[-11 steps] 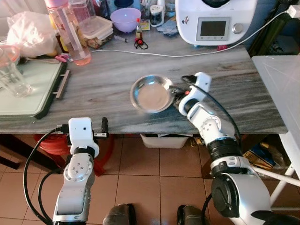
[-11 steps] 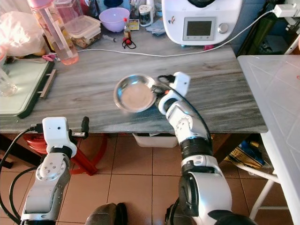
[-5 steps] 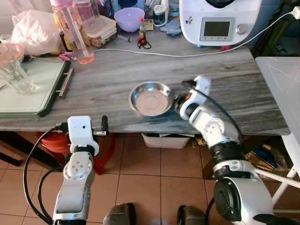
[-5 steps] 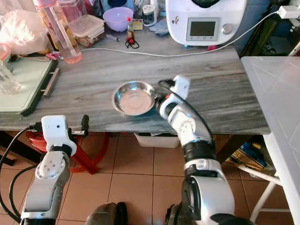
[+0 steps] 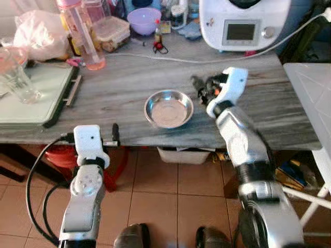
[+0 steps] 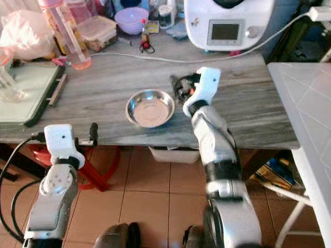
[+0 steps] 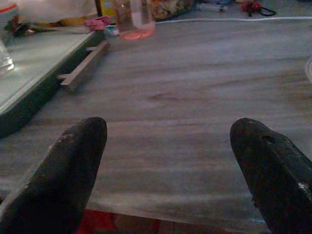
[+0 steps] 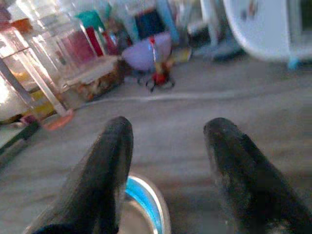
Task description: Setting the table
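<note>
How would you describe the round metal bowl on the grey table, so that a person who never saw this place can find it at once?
Start at the long grey wood-grain table and go to its near edge, about the middle. There stands the shallow round steel bowl, empty, just left of the robot's open right gripper. It is the one shiny metal dish; the other bowl, a purple plastic bowl, stands at the far edge.

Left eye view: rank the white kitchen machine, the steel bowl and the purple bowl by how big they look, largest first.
1. white kitchen machine, though its top is cut off by the picture's edge.
2. steel bowl.
3. purple bowl; it stands farther back, so nearness may exaggerate the gap with the steel bowl.
</note>
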